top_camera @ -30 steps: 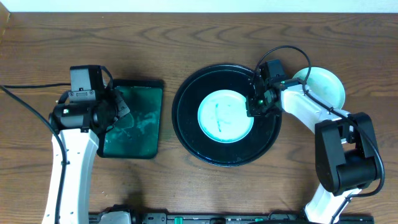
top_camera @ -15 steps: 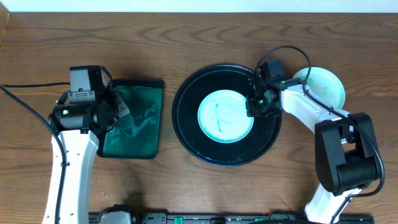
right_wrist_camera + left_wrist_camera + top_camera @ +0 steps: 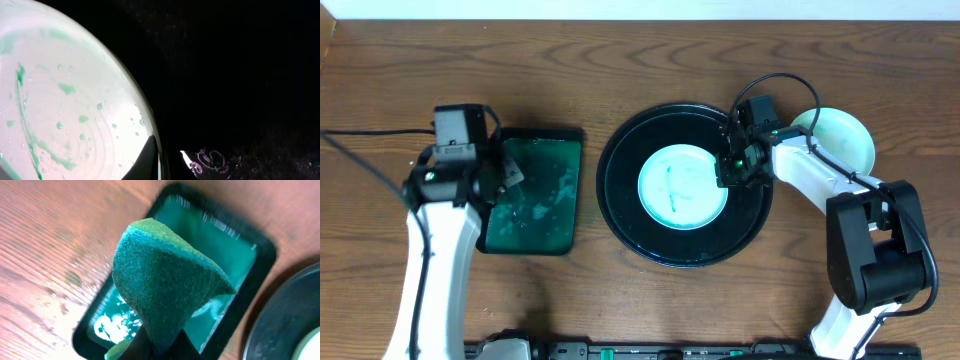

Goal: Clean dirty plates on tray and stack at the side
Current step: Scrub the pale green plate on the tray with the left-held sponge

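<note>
Your smeared plate (image 3: 682, 186) lies centred in the tray (image 3: 620, 215), in the middle of the surface (image 3: 640, 60). A second plate (image 3: 847, 140) sits off the tray, toward the right edge. Your right fingers (image 3: 149, 162) are pinched on the smeared plate's right rim. Your left fingers (image 3: 145, 350) clamp a green sponge (image 3: 165, 280) over the small green tray (image 3: 535, 225), near the left edge.

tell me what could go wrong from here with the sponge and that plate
1. The right hand straddles only the rim of the plate, which is beaded with droplets. The plate could slip or tip when scrubbed or lifted.
2. The left hand pinches the sponge by one end above the green tray. Carried to the black tray, it may drip on the wooden table or twist loose.
</note>
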Controlling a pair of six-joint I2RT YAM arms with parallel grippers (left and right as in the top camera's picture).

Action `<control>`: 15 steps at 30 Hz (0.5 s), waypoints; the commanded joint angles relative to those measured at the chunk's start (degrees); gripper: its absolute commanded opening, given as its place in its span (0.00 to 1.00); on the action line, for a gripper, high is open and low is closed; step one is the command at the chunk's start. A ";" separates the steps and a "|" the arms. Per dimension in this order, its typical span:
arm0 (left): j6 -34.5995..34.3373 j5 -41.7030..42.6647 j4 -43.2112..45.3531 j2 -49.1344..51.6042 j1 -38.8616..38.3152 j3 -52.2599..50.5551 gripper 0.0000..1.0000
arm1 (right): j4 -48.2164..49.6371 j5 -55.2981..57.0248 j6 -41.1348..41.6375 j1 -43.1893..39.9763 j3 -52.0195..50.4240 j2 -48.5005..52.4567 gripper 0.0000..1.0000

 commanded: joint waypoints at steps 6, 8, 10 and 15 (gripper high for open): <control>0.72 13.11 2.21 7.65 -10.73 1.18 0.07 | 0.63 1.60 -0.20 0.66 -1.14 3.87 0.01; 0.26 14.71 4.81 8.59 -15.34 1.18 0.07 | 0.66 1.60 -0.17 0.66 -1.14 3.87 0.01; -0.17 14.69 8.28 10.21 -20.37 1.18 0.07 | 0.63 1.60 -0.15 0.66 -1.14 3.87 0.01; -5.25 14.67 19.76 20.04 -32.11 1.16 0.07 | 0.39 1.57 0.26 0.66 -1.14 3.87 0.01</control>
